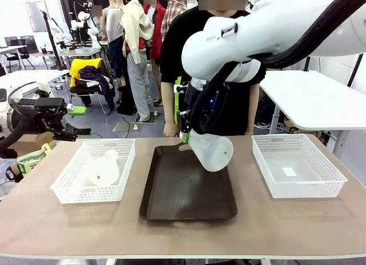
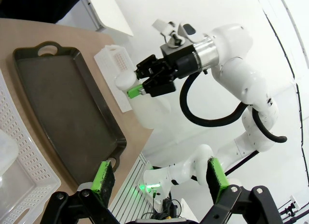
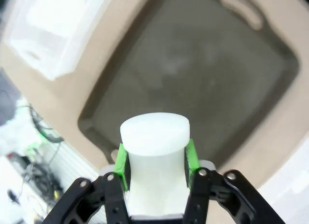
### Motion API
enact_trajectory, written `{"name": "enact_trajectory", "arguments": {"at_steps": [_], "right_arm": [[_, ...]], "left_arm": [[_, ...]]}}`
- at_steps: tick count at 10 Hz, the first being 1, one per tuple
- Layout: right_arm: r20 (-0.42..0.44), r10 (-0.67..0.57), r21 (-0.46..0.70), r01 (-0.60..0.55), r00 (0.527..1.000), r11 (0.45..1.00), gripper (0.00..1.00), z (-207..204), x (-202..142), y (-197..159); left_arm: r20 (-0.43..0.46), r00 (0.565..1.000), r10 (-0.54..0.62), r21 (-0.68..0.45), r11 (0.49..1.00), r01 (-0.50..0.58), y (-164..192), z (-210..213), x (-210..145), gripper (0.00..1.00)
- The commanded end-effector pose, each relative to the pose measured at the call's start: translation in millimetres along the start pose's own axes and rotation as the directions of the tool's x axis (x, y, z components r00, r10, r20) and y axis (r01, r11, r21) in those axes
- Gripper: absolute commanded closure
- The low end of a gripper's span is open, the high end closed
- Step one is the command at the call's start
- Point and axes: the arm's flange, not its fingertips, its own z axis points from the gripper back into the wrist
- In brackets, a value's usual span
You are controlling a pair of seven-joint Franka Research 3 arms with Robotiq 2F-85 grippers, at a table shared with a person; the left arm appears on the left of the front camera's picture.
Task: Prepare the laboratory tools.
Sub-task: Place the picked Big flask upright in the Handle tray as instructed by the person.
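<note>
A tan table (image 1: 34,231) spans the lower half of the front view. A person in a black top (image 1: 174,48) stands behind its far edge at upper centre. The white right arm (image 1: 269,31) sweeps in from the upper right and bends down to the middle of the frame. Below it, a dark brown tray (image 1: 183,202) with a handle cut-out lies at centre. The left basket (image 1: 67,189), of white mesh, sits at the tray's left and the right basket (image 1: 303,192) at its right, each a little apart from the tray.

The first flask (image 1: 213,152), translucent white, hangs tilted over the tray's far end, its wide base toward lower right and its neck toward upper left. The base does not touch the tray. The right gripper (image 1: 185,135) is clamped on that neck. In the right wrist view its green pads (image 3: 121,163) press both sides just under the flask's rim.

The second flask (image 1: 102,172) lies on its side inside the left basket. The left gripper (image 1: 80,121) hovers near the frame's left edge, above and left of that basket, jaws spread wide with nothing between them.
</note>
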Motion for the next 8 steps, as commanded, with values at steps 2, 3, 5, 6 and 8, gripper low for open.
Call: {"name": "enact_trajectory", "arguments": {"at_steps": [2,3,5,6,8], "right_arm": [[0.204,0.371,0.294,-0.418,0.906,0.859,1.00,0,-29,-25],[0.233,0.464,0.317,-0.518,0.854,0.794,1.00,3,-32,-31],[0.354,0.569,0.338,-0.669,0.742,0.662,1.00,13,-35,-43],[0.420,0.572,0.333,-0.706,0.704,0.625,1.00,19,-33,-53],[0.489,0.532,0.334,-0.711,0.692,0.619,1.00,22,-34,-69]], "left_arm": [[-0.013,1.000,-0.007,-0.003,1.000,0.006,-1,3,0,0.00],[-0.013,1.000,-0.007,-0.003,1.000,0.006,-1,3,0,0.00],[-0.013,1.000,-0.007,-0.003,1.000,0.006,-1,3,0,0.00],[-0.013,1.000,-0.007,-0.003,1.000,0.006,-1,3,0,0.00],[-0.013,1.000,-0.007,-0.003,1.000,0.006,-1,3,0,0.00]]}}
